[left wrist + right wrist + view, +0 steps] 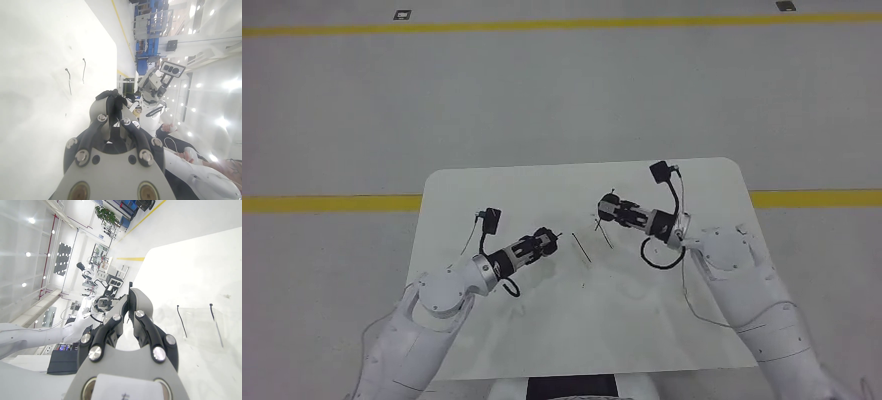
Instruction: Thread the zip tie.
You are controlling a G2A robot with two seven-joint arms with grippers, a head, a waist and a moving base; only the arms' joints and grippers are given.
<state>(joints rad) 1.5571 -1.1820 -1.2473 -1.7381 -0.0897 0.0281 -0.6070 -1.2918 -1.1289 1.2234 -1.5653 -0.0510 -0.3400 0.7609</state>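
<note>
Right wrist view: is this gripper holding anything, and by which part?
Yes: the right gripper is shut on a thin black zip tie, pinched along its strap between the shut jaws; a short end pokes out past the fingertips.

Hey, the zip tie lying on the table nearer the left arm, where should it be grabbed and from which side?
Probably the strap just behind its thicker head, leaving the tail free for threading. The zip tie lies flat and thin on the table, so come straight down from above, with the left claw straddling the strap crosswise.
</note>
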